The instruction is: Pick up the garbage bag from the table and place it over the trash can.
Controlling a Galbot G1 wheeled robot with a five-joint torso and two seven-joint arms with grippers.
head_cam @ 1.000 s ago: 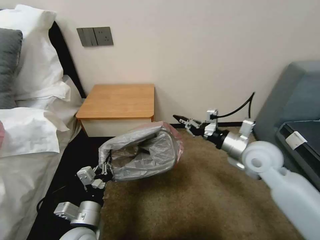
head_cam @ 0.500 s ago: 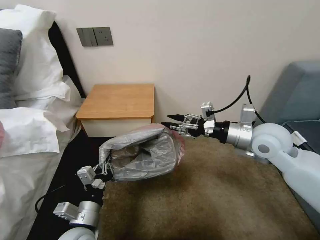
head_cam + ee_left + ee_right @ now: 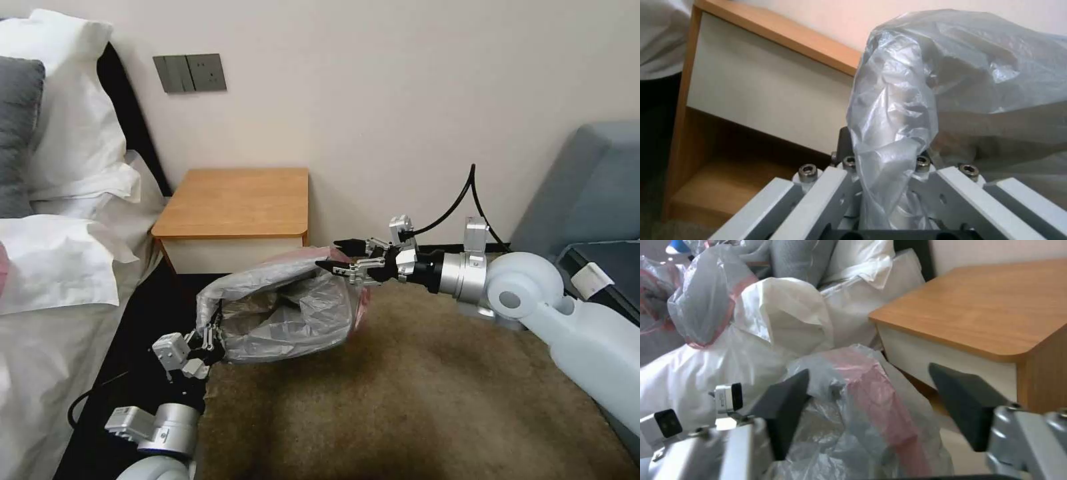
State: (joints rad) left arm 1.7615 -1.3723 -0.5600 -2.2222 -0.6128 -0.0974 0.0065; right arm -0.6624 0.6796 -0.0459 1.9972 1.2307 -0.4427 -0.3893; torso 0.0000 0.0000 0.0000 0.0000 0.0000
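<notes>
Grey crinkled plastic of the garbage bag [image 3: 283, 303] was stretched over the trash can [image 3: 293, 320], which I could only make out as a shape under the film, sitting on the brown carpet [image 3: 413, 400] just in front of the table [image 3: 237, 200]. My left gripper [image 3: 212, 337] was at the bag's near-left corner, fingers clamped on a gathered fold of plastic; the left wrist view showed that fold pinched between the finger plates [image 3: 831, 186] with the bag [image 3: 951, 83] ballooning above and the table's white drawer front [image 3: 760, 90] behind. My right gripper [image 3: 337, 257] was at the far-right corner, level with the pinkish-red rim [image 3: 340, 253], fingers spread apart and holding nothing; from the right wrist the two dark fingertips [image 3: 786, 400] straddled the pink rim band [image 3: 880, 396] without touching it as far as I could tell. Table edge [image 3: 951, 343] was close on one side of that gripper, wall [image 3: 400, 100] just behind. Bed with white pillows [image 3: 60, 167] boxed in the left side; grey sofa [image 3: 587, 193] sat on the right. Open carpet lay toward me and to the right of the can. Tabletop was bare wood.
</notes>
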